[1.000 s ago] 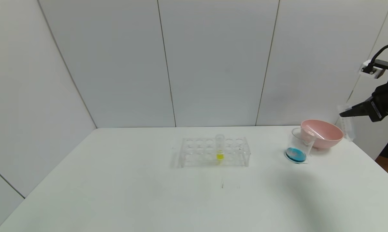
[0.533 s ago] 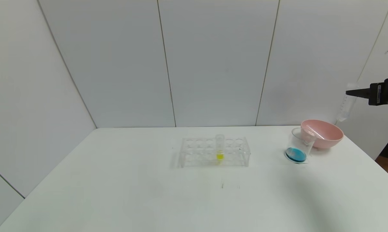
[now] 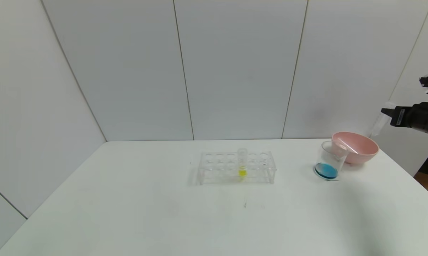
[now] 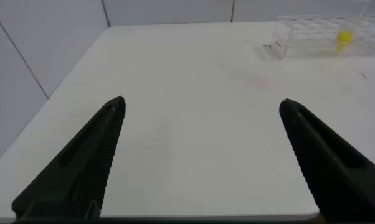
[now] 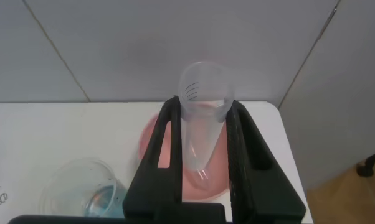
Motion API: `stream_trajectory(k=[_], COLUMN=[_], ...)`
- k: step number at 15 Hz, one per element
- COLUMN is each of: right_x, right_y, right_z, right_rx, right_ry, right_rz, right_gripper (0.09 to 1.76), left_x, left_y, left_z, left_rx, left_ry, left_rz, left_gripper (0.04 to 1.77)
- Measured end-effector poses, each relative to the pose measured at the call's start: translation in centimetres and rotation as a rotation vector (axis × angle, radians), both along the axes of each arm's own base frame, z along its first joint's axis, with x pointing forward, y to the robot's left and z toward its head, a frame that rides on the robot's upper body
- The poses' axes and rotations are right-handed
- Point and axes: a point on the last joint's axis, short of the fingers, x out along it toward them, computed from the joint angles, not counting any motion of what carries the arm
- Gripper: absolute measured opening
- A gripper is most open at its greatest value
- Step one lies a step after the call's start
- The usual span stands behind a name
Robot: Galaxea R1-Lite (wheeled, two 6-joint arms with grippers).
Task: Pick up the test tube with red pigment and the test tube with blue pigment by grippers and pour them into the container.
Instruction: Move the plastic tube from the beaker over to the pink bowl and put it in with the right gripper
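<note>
My right gripper (image 3: 385, 111) is high at the right edge, above and beyond the pink bowl (image 3: 359, 151). It is shut on a clear test tube (image 3: 378, 125) that looks empty (image 5: 200, 124); the tube hangs tilted below the fingers. The container, a clear beaker (image 3: 329, 160), stands left of the bowl with blue liquid at its bottom; it also shows in the right wrist view (image 5: 81, 193). No tube with red or blue liquid shows. My left gripper (image 4: 202, 102) is open and empty over the table's near left part, out of the head view.
A clear tube rack (image 3: 235, 167) stands mid-table with one tube of yellow liquid (image 3: 242, 164); both show in the left wrist view (image 4: 318, 28). A pale clear tube-like thing (image 3: 346, 146) lies in the pink bowl. The table's right edge is just beyond the bowl.
My right gripper has drawn back to the right with the clear tube, at about the same height. The tube now hangs tilted. Nothing on the table has moved.
</note>
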Motion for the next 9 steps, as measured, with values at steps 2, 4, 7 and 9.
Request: stream_trajectory(k=[2,4,7,9], right_x=[1.3,2.4,3.6,4.0], right_y=[-0.3,-0.7,-0.9,-0.9], right_z=[-1.8,-2.7,-4.7,-5.6], right_rx=[0.001,-0.016,-0.017,-0.012], right_ry=[0.019,-0.047,-0.057,-0.042], right_rz=[-0.008,-0.008,0.000,0.005], right_gripper=[0.48,0.48,0.48,0.48], left_x=[0.0,0.0,0.0,0.0], left_y=[0.0,0.0,0.0,0.0], left_z=[0.0,0.0,0.0,0.0], left_rx=[0.000,0.000,0.000,0.000], left_ry=[0.000,0.000,0.000,0.000], left_rz=[0.000,0.000,0.000,0.000], left_gripper=[1.76,1.76,1.76,1.76])
